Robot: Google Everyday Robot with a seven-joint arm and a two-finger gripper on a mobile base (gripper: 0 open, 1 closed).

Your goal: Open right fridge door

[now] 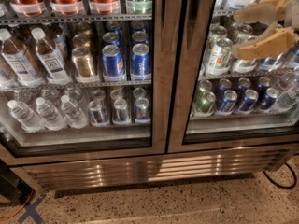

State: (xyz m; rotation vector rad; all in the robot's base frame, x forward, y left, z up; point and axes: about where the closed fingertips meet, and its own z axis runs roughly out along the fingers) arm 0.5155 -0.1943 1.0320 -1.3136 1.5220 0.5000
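Note:
The right fridge door (179, 101) is a glass pane in a brushed steel frame. It sits flush with the left door and looks shut. Green-and-white cans (217, 55) and blue cans (227, 101) show through its glass. My gripper (236, 34) is at the upper right, in front of this door's glass. Its two tan fingers (261, 45) point left and are spread apart, with nothing held between them. The door's recessed handle shows at the top of its left frame edge.
The twin left door (159, 78) shows water bottles (46, 112) and cans. A steel vent grille (154, 169) runs below both doors. A black cable (280, 181) lies on the speckled floor at the right. An orange cable and blue tape (28, 209) are at the bottom left.

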